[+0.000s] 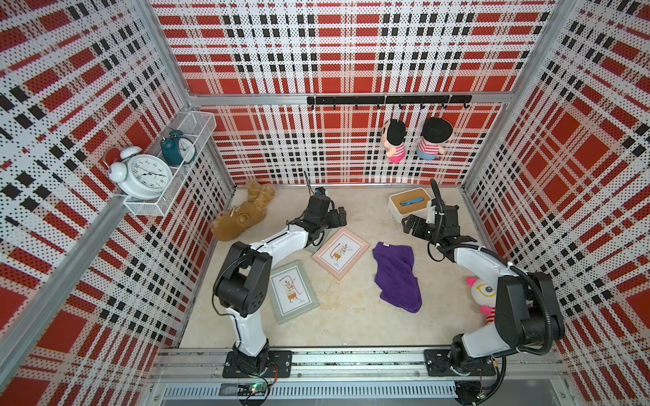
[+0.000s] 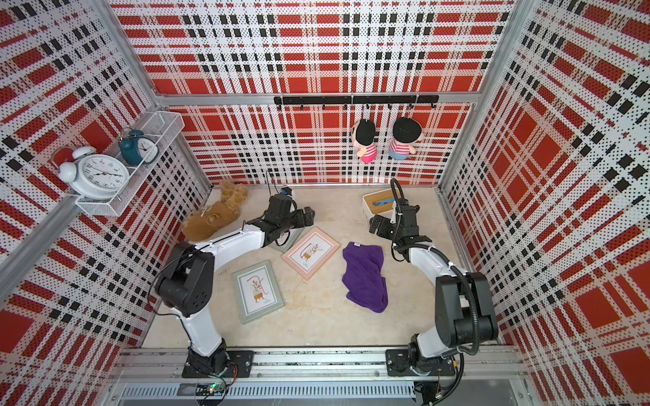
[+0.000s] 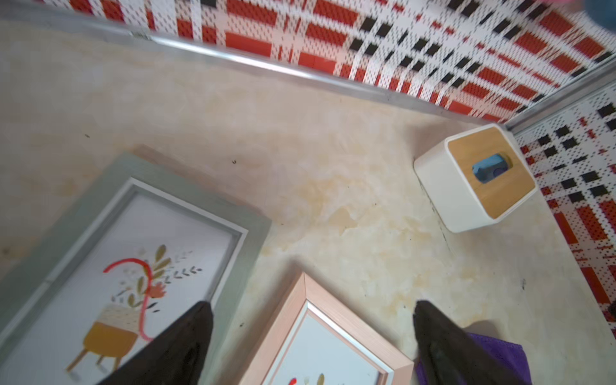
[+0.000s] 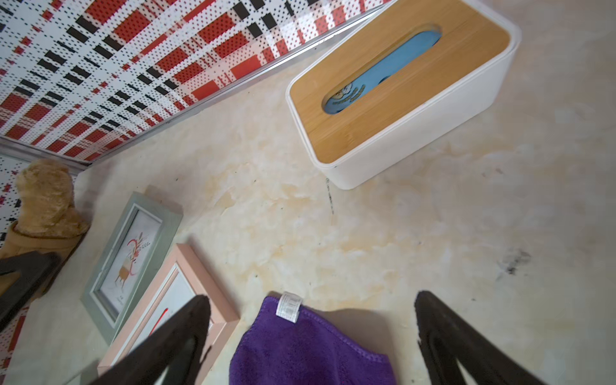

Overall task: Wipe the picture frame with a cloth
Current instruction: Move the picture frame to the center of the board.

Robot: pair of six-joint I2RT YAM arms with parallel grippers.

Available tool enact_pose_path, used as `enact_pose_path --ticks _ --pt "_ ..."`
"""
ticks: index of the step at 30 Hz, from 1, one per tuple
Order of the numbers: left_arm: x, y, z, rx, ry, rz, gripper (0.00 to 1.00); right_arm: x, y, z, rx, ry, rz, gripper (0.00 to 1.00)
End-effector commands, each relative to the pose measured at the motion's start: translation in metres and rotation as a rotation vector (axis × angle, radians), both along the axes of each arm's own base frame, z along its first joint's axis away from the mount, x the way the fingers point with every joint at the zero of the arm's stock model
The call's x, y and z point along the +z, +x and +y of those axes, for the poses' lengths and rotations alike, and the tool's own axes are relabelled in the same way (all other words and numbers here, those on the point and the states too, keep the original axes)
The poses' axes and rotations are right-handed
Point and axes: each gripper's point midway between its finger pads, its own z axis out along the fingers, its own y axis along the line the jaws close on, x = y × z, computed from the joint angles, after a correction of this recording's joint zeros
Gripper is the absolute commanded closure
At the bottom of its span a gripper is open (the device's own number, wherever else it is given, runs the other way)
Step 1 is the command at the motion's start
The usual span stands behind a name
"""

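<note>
Wrist views: left gripper (image 3: 313,305), right gripper (image 4: 313,298) agape, empty; seemingly tissue box (image 4: 400,110) near cloth (image 4: 300,353).

The cloth (image 1: 397,277) was deep purple, its tag (image 4: 288,306) white. One picture frame (image 1: 340,252) was pink, a second frame (image 1: 293,292) grey-green. Walls (image 1: 334,52) showed red-black-white plaid.

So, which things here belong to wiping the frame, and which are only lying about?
Job: cloth, pink frame, grey frame, second grey frame; which frame is meant, I cannot tell.
Lying about: brown plush, tissue box, white clock, teal clock, pink doll, blue doll, pink-white plush.
</note>
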Motion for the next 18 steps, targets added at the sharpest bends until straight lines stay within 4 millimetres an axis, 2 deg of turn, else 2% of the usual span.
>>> enact_pose_path --ticks 1,4,9,11,15,18 --pt "-0.031 -0.006 -0.005 -0.007 0.004 0.153 0.06 -0.004 0.001 0.011 -0.006 0.062 0.044 0.03" --pt "-0.050 -0.006 -0.008 -0.022 0.031 0.223 0.11 -0.010 0.001 0.011 -0.024 0.078 0.058 0.04" --pt "-0.066 -0.013 -0.020 -0.087 0.027 0.283 0.19 -0.014 0.001 0.010 -0.042 0.079 0.066 0.04" --pt "-0.073 -0.014 -0.021 -0.095 0.032 0.302 0.19 -0.014 0.002 0.010 -0.045 0.079 0.065 0.04" --pt "-0.090 -0.013 -0.011 -0.055 0.104 0.341 0.17 -0.016 0.003 0.010 -0.047 0.083 0.072 0.04" --pt "-0.095 -0.015 -0.011 -0.060 0.114 0.358 0.17 -0.017 0.003 0.011 -0.050 0.085 0.078 0.04"
